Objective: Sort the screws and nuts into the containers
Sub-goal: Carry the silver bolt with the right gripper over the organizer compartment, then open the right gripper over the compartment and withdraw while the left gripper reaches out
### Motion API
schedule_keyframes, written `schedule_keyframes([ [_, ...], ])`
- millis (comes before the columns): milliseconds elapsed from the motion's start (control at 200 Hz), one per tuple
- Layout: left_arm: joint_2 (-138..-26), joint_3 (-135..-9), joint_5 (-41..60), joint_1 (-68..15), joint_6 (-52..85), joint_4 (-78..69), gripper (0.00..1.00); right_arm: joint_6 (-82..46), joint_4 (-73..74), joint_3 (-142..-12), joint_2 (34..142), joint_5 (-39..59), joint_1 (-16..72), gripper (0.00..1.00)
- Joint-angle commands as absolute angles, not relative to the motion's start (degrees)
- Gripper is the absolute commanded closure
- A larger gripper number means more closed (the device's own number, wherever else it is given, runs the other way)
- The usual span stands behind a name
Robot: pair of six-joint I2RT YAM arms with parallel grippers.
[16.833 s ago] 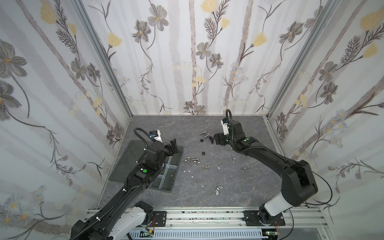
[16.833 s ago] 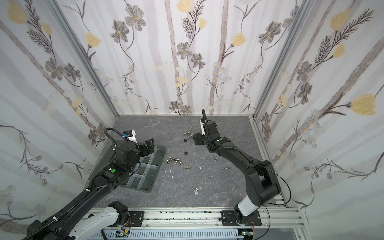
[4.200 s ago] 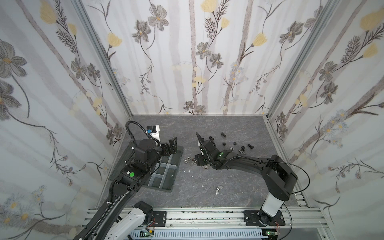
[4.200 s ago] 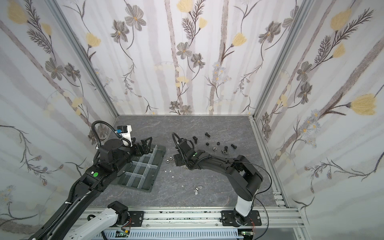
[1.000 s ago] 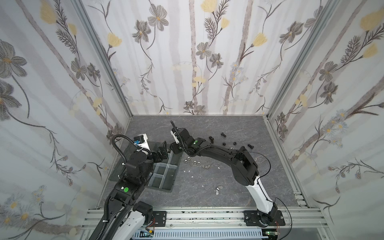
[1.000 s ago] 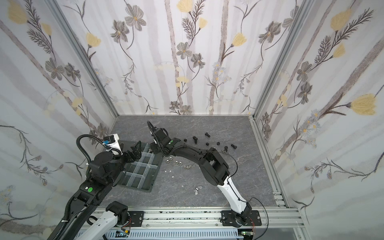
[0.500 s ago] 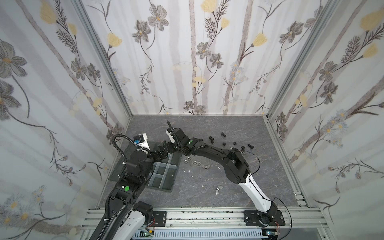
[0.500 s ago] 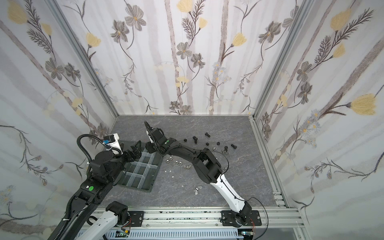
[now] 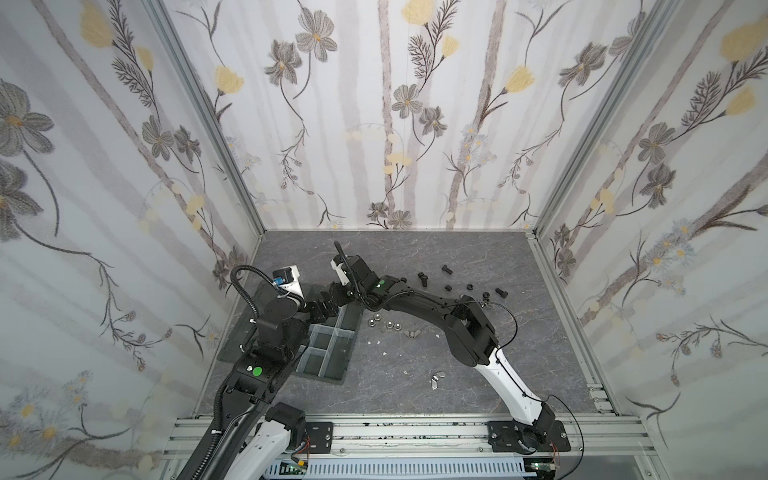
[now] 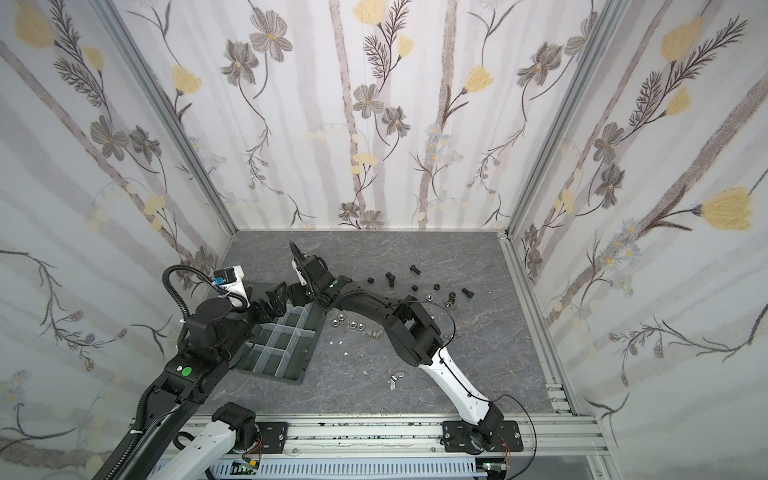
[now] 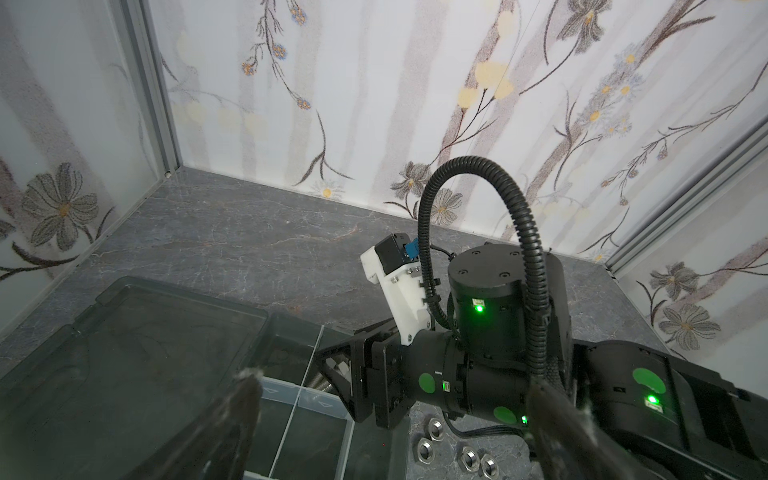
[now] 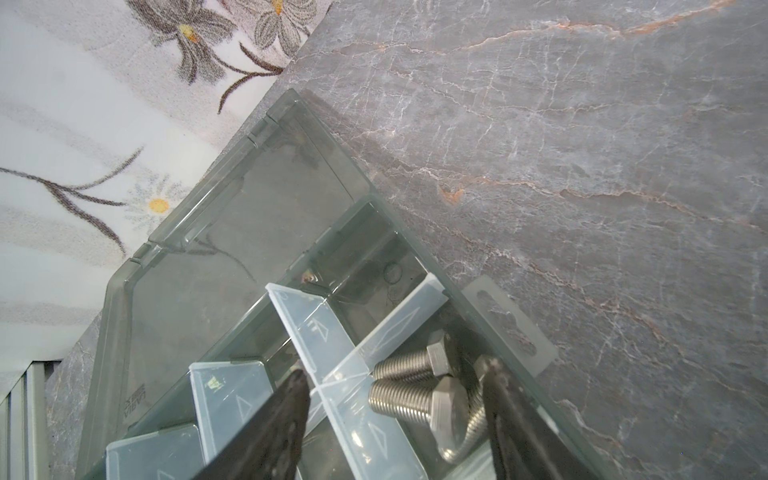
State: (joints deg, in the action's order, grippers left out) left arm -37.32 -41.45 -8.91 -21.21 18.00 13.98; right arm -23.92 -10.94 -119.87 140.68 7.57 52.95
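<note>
Over one end of organiser tray (image 12: 365, 257), noted right gripper (image 12: 392, 370) part-open, empty; found silver screws (image 12: 415, 401) just beneath, shanks lying jaw-to-jaw.

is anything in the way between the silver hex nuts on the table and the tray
Nothing lies on the table between the silver hex nuts and the tray. Above, though, the right hand and left hand crowd the tray's far end.
</note>
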Motion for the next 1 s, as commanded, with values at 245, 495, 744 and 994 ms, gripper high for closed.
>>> schedule_keyframes([
  [245, -42.9, -45.4, -2.7, -21.3, 17.5, 14.9, 0.05, -26.3, -4.6, -108.7, 130.2, 8.9, 50.0, 0.35],
  [495, -49.5, -49.0, 0.7, -22.6, 18.1, 16.3, 0.08, -29.6, 7.4, -85.5, 115.1, 9.4, 44.5, 0.36],
  [744, -60.5, -54.2, -3.5, -29.2, 17.8, 16.2, 0.09, -30.4, 13.3, -66.5, 100.4, 7.8, 38.8, 0.37],
  [994, -71.3, -58.1, -7.6, -34.2, 17.7, 15.2, 0.12, -32.6, 18.9, -48.4, 86.7, 8.1, 31.3, 0.38],
])
